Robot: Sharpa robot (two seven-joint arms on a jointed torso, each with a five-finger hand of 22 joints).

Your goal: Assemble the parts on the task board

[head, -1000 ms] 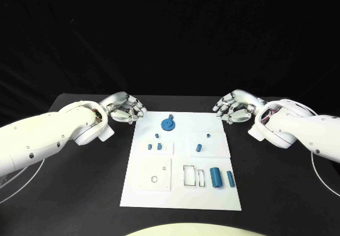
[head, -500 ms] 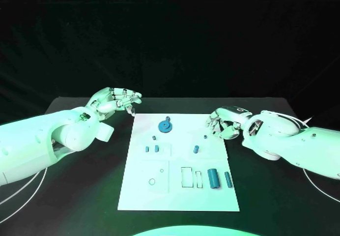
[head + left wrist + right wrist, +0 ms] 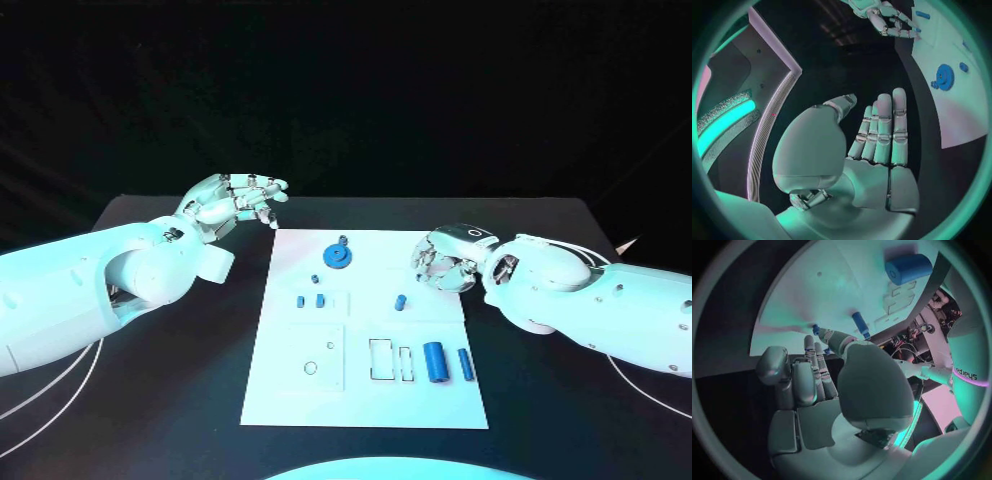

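Note:
The white task board (image 3: pixel 361 400) lies in the middle of the table. On it are a blue gear (image 3: pixel 336 257), two short pegs (image 3: pixel 310 300), a lone peg (image 3: pixel 401 301), a fat cylinder (image 3: pixel 434 361) and a thin one (image 3: pixel 466 364). My right hand (image 3: pixel 444 258) hovers over the board's right edge, holding nothing. In the right wrist view its fingertips (image 3: pixel 811 342) reach down beside a tiny blue peg (image 3: pixel 816 330), near another peg (image 3: pixel 859 325) and the fat cylinder (image 3: pixel 907 268). My left hand (image 3: pixel 238 205) is raised off the board's far left corner, empty, its fingers (image 3: pixel 882 130) straight.
The board has an inset white plate with holes (image 3: pixel 315 355) at its near left and a rectangular slot (image 3: pixel 384 360) beside the cylinders. Black table (image 3: pixel 159 380) surrounds the board on all sides. The left wrist view shows the gear (image 3: pixel 944 76) and my right hand (image 3: pixel 882 17) beyond it.
My right hand has come in from the table's right side to over the board's right edge, covering the tiny peg there. My left hand has lifted back from the board's corner.

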